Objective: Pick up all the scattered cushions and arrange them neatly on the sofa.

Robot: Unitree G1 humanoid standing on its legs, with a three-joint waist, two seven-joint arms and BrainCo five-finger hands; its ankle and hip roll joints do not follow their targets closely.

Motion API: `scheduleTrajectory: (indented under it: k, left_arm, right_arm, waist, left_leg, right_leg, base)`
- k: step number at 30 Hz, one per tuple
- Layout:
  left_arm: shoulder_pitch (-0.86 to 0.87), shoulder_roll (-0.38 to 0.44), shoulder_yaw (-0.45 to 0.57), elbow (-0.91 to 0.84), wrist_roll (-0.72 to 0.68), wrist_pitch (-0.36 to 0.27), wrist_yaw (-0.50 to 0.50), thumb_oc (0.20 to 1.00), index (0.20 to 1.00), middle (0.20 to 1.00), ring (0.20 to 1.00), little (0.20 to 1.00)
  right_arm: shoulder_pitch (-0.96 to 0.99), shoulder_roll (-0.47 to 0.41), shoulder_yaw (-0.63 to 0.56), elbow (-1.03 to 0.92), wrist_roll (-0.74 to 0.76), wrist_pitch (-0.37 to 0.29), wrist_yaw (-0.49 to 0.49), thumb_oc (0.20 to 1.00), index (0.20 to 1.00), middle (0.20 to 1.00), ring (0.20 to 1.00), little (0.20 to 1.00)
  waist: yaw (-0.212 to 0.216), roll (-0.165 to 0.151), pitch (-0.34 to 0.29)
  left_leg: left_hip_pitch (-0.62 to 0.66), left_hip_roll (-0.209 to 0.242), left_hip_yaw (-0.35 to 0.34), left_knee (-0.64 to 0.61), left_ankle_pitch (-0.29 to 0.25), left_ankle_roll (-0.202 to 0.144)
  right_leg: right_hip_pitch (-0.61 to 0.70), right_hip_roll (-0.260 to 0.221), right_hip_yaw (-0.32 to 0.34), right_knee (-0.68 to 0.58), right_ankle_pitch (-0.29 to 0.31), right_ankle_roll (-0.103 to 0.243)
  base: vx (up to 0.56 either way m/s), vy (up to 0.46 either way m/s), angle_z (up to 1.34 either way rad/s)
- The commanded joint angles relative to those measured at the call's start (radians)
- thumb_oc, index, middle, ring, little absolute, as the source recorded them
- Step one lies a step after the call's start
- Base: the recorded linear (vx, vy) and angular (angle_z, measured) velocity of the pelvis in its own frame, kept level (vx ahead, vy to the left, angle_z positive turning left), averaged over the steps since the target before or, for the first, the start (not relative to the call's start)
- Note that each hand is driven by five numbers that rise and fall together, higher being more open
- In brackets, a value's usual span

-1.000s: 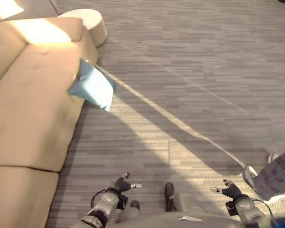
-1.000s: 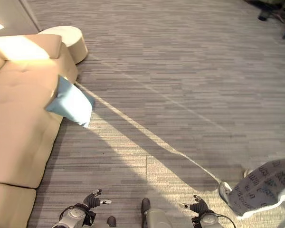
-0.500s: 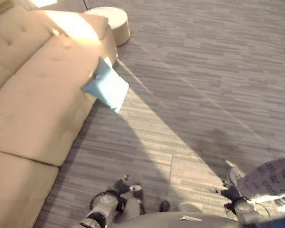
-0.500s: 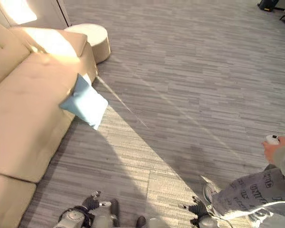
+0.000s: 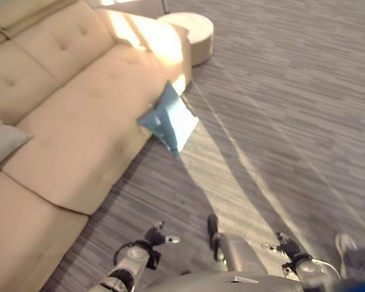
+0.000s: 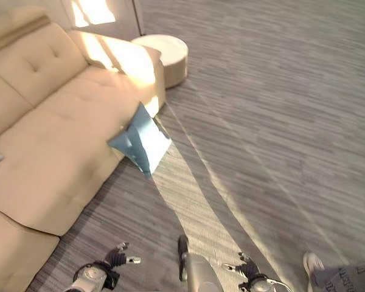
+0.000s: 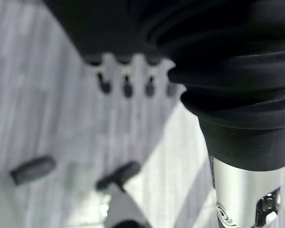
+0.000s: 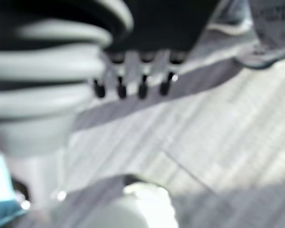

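Observation:
A light blue cushion [image 5: 169,118] leans on its corner against the front edge of the beige sofa [image 5: 79,121], partly on the floor. A grey cushion [image 5: 3,140] lies on the sofa seat at the far left. My left hand [image 5: 155,236] hangs low above the floor, well short of the blue cushion, with relaxed fingers [image 7: 126,85] and nothing in it. My right hand [image 5: 287,246] hangs at the lower right, also open, its fingers [image 8: 133,88] straight over bare carpet.
A round cream ottoman [image 5: 191,30] stands past the sofa's far end. A person's shoe and patterned trouser leg [image 6: 328,274] are at the lower right, close to my right hand. Grey striped carpet [image 5: 292,121] stretches to the right.
The camera has swung towards the sofa, so more of its seat and back and the grey cushion now show. The person's leg has slid to the lower right corner. Both hands hang as before.

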Motion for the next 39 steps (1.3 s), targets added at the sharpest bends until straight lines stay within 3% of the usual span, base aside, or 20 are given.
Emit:
scheduleTrajectory:
  k: [1,2,4,5,7,9,12,14,15,16,18,21,23,26,32,34,35,36,37,39]
  left_arm:
    - [-0.022,0.023,0.018,-0.053,0.013,-0.027,-0.009,1.000,1.000,1.000,1.000,1.000]
    - [-0.029,0.027,0.014,-0.046,0.013,-0.023,0.003,1.000,1.000,1.000,1.000,1.000]
    - [-0.035,0.025,0.014,-0.044,0.006,-0.022,0.002,1.000,1.000,1.000,1.000,1.000]
    - [-0.034,0.020,0.013,-0.044,0.004,-0.023,0.000,1.000,1.000,1.000,1.000,1.000]
    - [-0.027,0.019,0.000,-0.072,0.006,-0.027,-0.003,1.000,1.000,1.000,1.000,1.000]
    - [-0.012,0.021,0.000,-0.096,0.000,-0.027,-0.005,1.000,1.000,1.000,1.000,1.000]
    - [-0.013,0.016,-0.001,-0.086,-0.009,-0.029,-0.008,1.000,1.000,1.000,1.000,1.000]
    - [-0.007,0.015,-0.003,-0.103,0.000,-0.024,-0.013,1.000,1.000,1.000,1.000,1.000]
    - [-0.007,0.015,-0.003,-0.104,0.000,-0.024,-0.013,1.000,1.000,1.000,1.000,1.000]
    - [-0.008,0.021,-0.009,-0.117,-0.003,-0.022,-0.014,1.000,1.000,1.000,1.000,1.000]
    - [-0.008,0.028,0.000,-0.125,-0.008,-0.021,-0.008,1.000,1.000,1.000,1.000,1.000]
    - [-0.004,0.035,0.012,-0.133,-0.030,-0.021,-0.001,1.000,1.000,1.000,1.000,1.000]
    - [-0.003,0.037,0.016,-0.123,-0.031,-0.025,0.000,1.000,1.000,1.000,1.000,1.000]
    - [-0.014,0.034,0.034,-0.091,-0.029,-0.035,0.008,1.000,1.000,1.000,1.000,1.000]
    - [-0.017,0.030,0.033,-0.070,-0.018,-0.048,0.007,1.000,1.000,1.000,1.000,1.000]
    - [-0.016,0.025,0.035,-0.057,-0.018,-0.047,0.008,1.000,1.000,1.000,1.000,1.000]
    - [-0.014,0.017,0.021,-0.050,-0.021,-0.046,0.007,1.000,1.000,1.000,1.000,1.000]
    - [-0.014,0.017,0.021,-0.050,-0.021,-0.046,0.007,1.000,1.000,1.000,1.000,1.000]
    - [-0.024,0.011,-0.007,-0.074,-0.031,-0.044,-0.001,1.000,1.000,1.000,1.000,1.000]
    - [-0.034,0.011,-0.019,-0.084,-0.031,-0.041,-0.002,1.000,1.000,1.000,1.000,1.000]
  right_arm:
    - [-0.005,-0.046,-0.001,-0.027,0.031,-0.028,-0.006,1.000,1.000,1.000,1.000,1.000]
    - [-0.009,-0.048,0.001,-0.013,0.041,-0.019,-0.010,1.000,1.000,1.000,1.000,1.000]
    - [-0.007,-0.050,-0.002,-0.004,0.047,-0.017,-0.011,1.000,1.000,1.000,1.000,1.000]
    - [-0.005,-0.050,-0.001,0.003,0.050,-0.014,-0.009,1.000,1.000,1.000,1.000,1.000]
    - [-0.002,-0.053,0.000,0.004,0.050,-0.019,-0.013,1.000,1.000,1.000,1.000,1.000]
    - [-0.002,-0.053,-0.002,-0.003,0.037,-0.015,-0.012,1.000,1.000,1.000,1.000,1.000]
    - [-0.001,-0.047,-0.001,-0.004,0.031,-0.018,-0.006,1.000,1.000,1.000,1.000,1.000]
    - [-0.007,-0.036,0.008,-0.010,0.009,-0.019,-0.002,1.000,1.000,1.000,1.000,1.000]
    - [-0.007,-0.036,0.008,-0.010,0.009,-0.019,-0.002,1.000,1.000,1.000,1.000,1.000]
    - [-0.017,-0.029,0.013,-0.018,0.007,-0.017,0.002,1.000,1.000,1.000,1.000,1.000]
    - [-0.028,-0.024,0.020,-0.026,-0.002,-0.016,-0.001,1.000,1.000,1.000,1.000,1.000]
    - [-0.042,-0.023,0.024,-0.032,-0.001,-0.016,-0.006,1.000,1.000,1.000,1.000,1.000]
    - [-0.048,-0.027,0.024,-0.040,0.002,-0.014,-0.005,1.000,1.000,1.000,1.000,1.000]
    - [-0.060,-0.038,0.030,-0.052,-0.003,-0.014,-0.007,1.000,1.000,1.000,1.000,1.000]
    - [-0.035,-0.046,0.035,-0.056,-0.021,-0.014,0.007,1.000,1.000,1.000,1.000,1.000]
    - [-0.030,-0.050,0.035,-0.045,-0.021,-0.016,0.007,1.000,1.000,1.000,1.000,1.000]
    - [-0.027,-0.054,0.030,-0.027,-0.015,-0.019,0.008,1.000,1.000,1.000,1.000,1.000]
    - [-0.027,-0.054,0.030,-0.027,-0.015,-0.019,0.008,1.000,1.000,1.000,1.000,1.000]
    - [-0.022,-0.067,0.026,-0.020,0.010,-0.026,-0.001,1.000,1.000,1.000,1.000,1.000]
    - [-0.022,-0.067,0.029,-0.014,0.028,-0.026,-0.003,1.000,1.000,1.000,1.000,1.000]
  waist:
    - [-0.002,-0.039,0.029]
    - [0.012,-0.066,0.044]
    - [0.023,-0.065,0.045]
    - [0.033,-0.065,0.042]
    - [0.049,-0.061,0.030]
    - [0.078,-0.039,0.014]
    - [0.073,-0.045,0.000]
    - [0.080,-0.063,-0.014]
    - [0.081,-0.062,-0.016]
    - [0.078,-0.068,-0.010]
    - [0.088,-0.063,0.002]
    - [0.098,-0.058,0.005]
    - [0.084,-0.054,0.009]
    - [0.055,-0.057,0.029]
    - [0.017,-0.056,0.042]
    - [0.015,-0.054,0.037]
    - [0.012,-0.051,0.038]
    - [0.010,-0.050,0.037]
    - [0.009,-0.063,0.055]
    - [0.010,-0.080,0.062]
  left_leg:
    - [-0.135,0.057,0.080,0.234,0.260,-0.039]
    - [-0.234,0.072,0.125,0.346,0.236,-0.020]
    - [-0.277,0.085,0.150,0.327,0.200,-0.008]
    - [-0.297,0.085,0.170,0.254,0.165,0.005]
    - [-0.324,0.083,0.182,0.065,0.171,0.012]
    - [-0.322,0.084,0.161,-0.196,0.259,-0.009]
    - [-0.327,0.077,0.164,-0.167,0.257,-0.003]
    - [-0.290,0.057,0.188,-0.166,0.217,0.021]
    - [-0.293,0.059,0.189,-0.167,0.219,0.020]
    - [-0.260,0.051,0.184,-0.171,0.197,0.039]
    - [-0.226,0.058,0.190,-0.173,0.168,0.053]
    - [-0.194,0.064,0.176,-0.173,0.141,0.055]
    - [-0.154,0.055,0.153,-0.183,0.121,0.055]
    - [-0.071,0.029,0.105,-0.190,0.067,0.046]
    - [0.044,0.030,0.005,-0.203,0.005,0.020]
    - [0.060,0.044,-0.010,-0.196,0.003,0.011]
    - [0.033,0.077,-0.020,-0.127,0.054,-0.022]
    - [0.031,0.078,-0.022,-0.123,0.052,-0.023]
    - [-0.112,0.107,0.009,0.091,0.140,-0.036]
    - [-0.183,0.147,0.085,0.155,0.155,-0.022]
  right_leg:
    - [0.171,-0.005,0.066,-0.077,-0.053,0.050]
    - [0.215,-0.024,0.072,-0.079,-0.073,0.035]
    - [0.247,-0.021,0.072,-0.091,-0.090,0.036]
    - [0.277,-0.019,0.073,-0.104,-0.105,0.041]
    - [0.308,-0.020,0.074,-0.121,-0.131,0.056]
    - [0.368,0.003,0.084,-0.136,-0.167,0.066]
    - [0.376,-0.008,0.083,-0.115,-0.182,0.077]
    - [0.340,-0.056,0.068,0.007,-0.156,0.127]
    - [0.337,-0.055,0.069,0.007,-0.154,0.126]
    - [0.271,-0.072,0.081,0.125,-0.093,0.148]
    - [0.204,-0.115,0.035,0.205,-0.049,0.166]
    - [0.160,-0.158,-0.029,0.161,-0.042,0.143]
    - [0.136,-0.146,-0.017,0.107,-0.059,0.138]
    - [0.047,-0.148,0.017,-0.109,0.004,0.170]
    - [0.023,-0.129,0.120,-0.141,0.049,0.188]
    - [0.028,-0.126,0.119,-0.120,0.051,0.181]
    - [0.041,-0.115,0.119,-0.076,0.043,0.163]
    - [0.039,-0.114,0.117,-0.074,0.041,0.163]
    - [0.069,-0.124,0.087,-0.068,0.020,0.130]
    - [0.118,-0.127,0.050,-0.081,-0.013,0.103]
  base:
    - [0.32,-0.199,0.25]
    - [0.45,-0.211,0.04]
    - [0.32,-0.052,-0.22]
    - [0.32,0.038,-0.23]
    - [0.45,0.094,-0.11]
    - [0.56,0.177,-0.20]
    - [0.31,0.128,-0.34]
    - [0.29,0.170,-0.70]
    - [0.30,0.178,-0.72]
    - [0.18,0.099,-0.51]
    - [0.23,0.048,-0.47]
    - [0.22,-0.032,-0.16]
    - [0.32,-0.027,0.25]
    - [0.41,-0.100,0.23]
    - [0.32,-0.137,0.54]
    - [0.29,-0.250,0.93]
    - [0.24,-0.275,0.81]
    - [0.15,-0.330,0.68]
    - [0.06,-0.238,0.40]
    - [0.10,-0.244,0.92]
